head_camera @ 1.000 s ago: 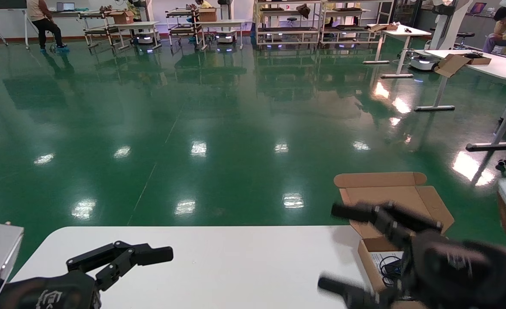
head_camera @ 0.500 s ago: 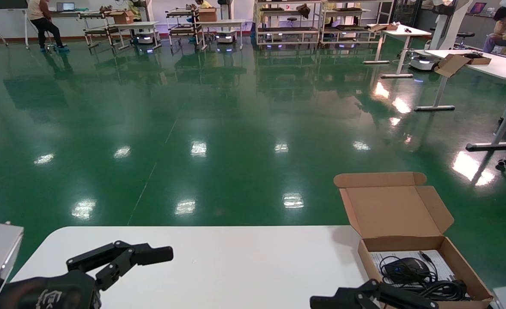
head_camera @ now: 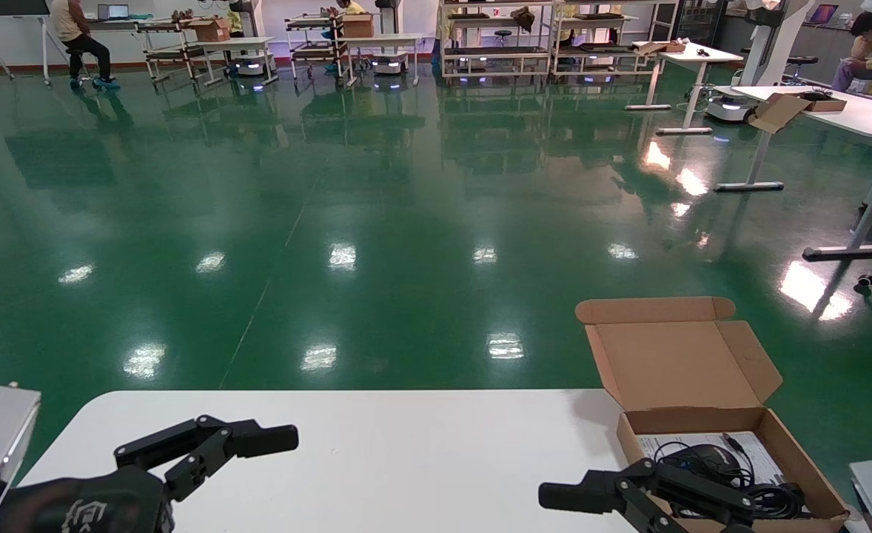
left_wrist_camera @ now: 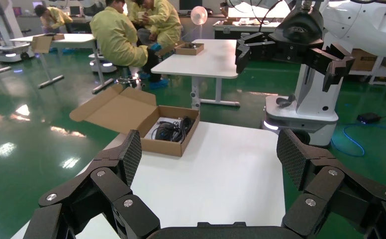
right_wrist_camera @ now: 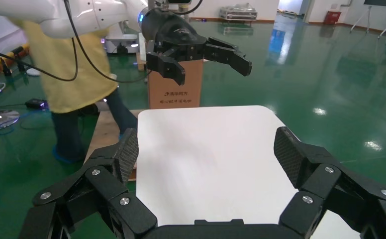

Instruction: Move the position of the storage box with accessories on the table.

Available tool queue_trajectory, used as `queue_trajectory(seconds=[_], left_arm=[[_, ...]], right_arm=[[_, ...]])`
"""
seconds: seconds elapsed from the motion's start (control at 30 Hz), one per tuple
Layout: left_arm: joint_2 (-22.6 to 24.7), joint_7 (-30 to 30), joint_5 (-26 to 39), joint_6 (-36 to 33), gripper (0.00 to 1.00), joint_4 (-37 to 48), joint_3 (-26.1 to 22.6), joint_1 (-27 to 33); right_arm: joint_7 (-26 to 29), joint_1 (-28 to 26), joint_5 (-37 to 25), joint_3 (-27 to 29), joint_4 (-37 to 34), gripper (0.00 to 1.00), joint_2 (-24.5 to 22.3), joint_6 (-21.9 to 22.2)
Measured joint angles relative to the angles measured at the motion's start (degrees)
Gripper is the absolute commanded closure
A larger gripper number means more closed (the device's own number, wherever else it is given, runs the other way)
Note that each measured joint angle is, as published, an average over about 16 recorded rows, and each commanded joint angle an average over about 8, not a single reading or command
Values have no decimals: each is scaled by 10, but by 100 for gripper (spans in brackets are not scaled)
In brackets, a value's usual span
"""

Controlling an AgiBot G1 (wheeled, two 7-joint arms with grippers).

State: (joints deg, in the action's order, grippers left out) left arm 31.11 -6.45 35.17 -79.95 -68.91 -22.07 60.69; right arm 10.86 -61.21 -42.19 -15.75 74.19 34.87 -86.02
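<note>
Head view: box [head_camera: 732, 451] sits open at the table's [head_camera: 406, 459] far right corner, lid thrown back over the edge, mouse [head_camera: 710, 460] and coiled cable lying on the paper [head_camera: 765, 451] inside. Right gripper [head_camera: 651, 507], which a second ago blurred across the box and then dropped to the bottom edge of view, has now crept up a little and hangs high above the table, well away from the box, not gripping it. Box itself has not shifted. Left gripper [head_camera: 206, 444] parked over the near left of the table, unchanged. Left wrist view: left gripper [left_wrist_camera: 211, 164] spread wide, empty; box [left_wrist_camera: 166, 132] well apart across the table. Right wrist view: right gripper [right_wrist_camera: 206, 159] spread wide, empty, facing bare tabletop; box not in sight. Judgement: move not begun; right arm looks to be lining up on the box.
</note>
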Motion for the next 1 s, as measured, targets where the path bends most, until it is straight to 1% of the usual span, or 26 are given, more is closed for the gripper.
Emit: queue_trajectory(seconds=[1.0], left_arm=[[0,0,0,0,0,0,0,0]], right_arm=[[-1,-4,4,-3,-7,0,2,4]])
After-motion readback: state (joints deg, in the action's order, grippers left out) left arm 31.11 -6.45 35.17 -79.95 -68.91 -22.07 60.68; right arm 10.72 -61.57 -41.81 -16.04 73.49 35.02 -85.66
